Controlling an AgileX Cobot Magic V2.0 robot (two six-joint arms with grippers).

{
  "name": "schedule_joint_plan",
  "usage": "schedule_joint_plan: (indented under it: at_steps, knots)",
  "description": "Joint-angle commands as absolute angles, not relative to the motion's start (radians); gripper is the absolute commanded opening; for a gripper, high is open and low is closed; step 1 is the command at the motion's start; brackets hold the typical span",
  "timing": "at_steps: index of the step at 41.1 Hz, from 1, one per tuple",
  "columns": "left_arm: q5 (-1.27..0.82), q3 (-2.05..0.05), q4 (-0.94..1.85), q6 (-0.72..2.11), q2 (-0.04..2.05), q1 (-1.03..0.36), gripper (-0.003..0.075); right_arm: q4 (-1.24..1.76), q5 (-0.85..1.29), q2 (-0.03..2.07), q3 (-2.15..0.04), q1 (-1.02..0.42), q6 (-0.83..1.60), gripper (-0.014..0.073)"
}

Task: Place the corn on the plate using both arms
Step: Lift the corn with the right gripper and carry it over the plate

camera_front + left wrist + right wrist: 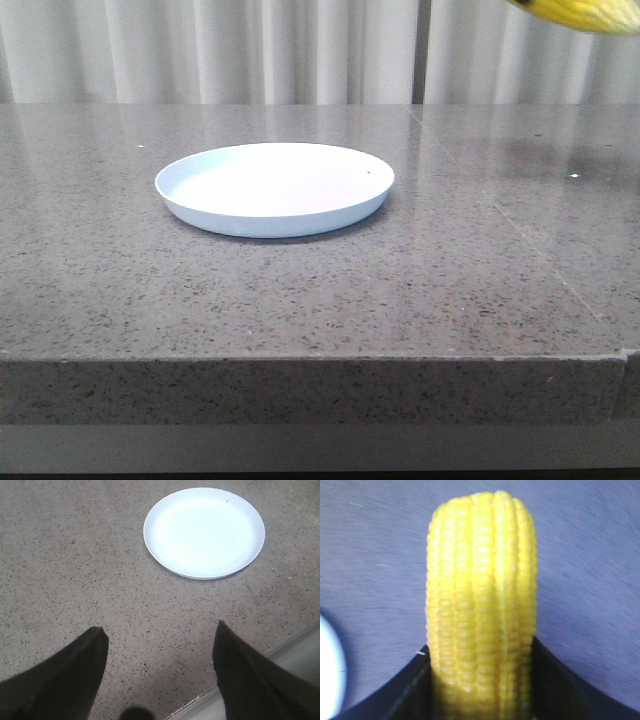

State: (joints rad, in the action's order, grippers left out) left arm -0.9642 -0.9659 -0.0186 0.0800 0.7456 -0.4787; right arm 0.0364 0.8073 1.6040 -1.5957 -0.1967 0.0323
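From the front view I have the plate [275,188] sitting empty on the grey stone table [300,300], a little left of centre. The corn [585,14] shows only as a yellow sliver at the 1 o'clock corner of that view, high in the air and well apart from the plate.

My right gripper [482,680] is clamped on the corn [482,595]: in the right wrist view a dark finger presses each flank of the cob's lower part, and most of the cob juts out beyond them. A pale edge of the plate [330,675] peeks in at 8 o'clock there.

My left gripper [160,640] is spread wide with nothing between its fingers, hovering above bare table near the front edge, the plate [204,532] ahead at 1 o'clock.

What worries me:
- The hold is near one end, so the long free length could lever the cob out of the fingers if I swing fast.
- Kernels are rounded and slick, so the cob may twist in the grip.
- Released from this height, the cob would likely bounce or roll off the shallow rim.
- The plate looks light, and a nudge from either arm could slide it.
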Motion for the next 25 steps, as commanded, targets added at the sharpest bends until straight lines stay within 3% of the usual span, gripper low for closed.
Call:
schedule_joint_plan:
  at_steps: [1, 12, 25]
  knots:
    - [-0.899, -0.992, -0.017, 0.069, 0.741, -0.483, 0.0438, 0.052, 0.742, 1.526, -1.629, -0.277, 0.047, 0.027]
    - [-0.899, -0.992, -0.017, 0.069, 0.741, -0.483, 0.0439, 0.101, 0.727, 1.555, -1.627, -0.485, 0.046, 0.027]
    - [-0.899, -0.992, -0.017, 0.069, 0.741, -0.483, 0.0439, 0.189, 0.662, 1.681, -1.627, -0.543, -0.009, 0.027]
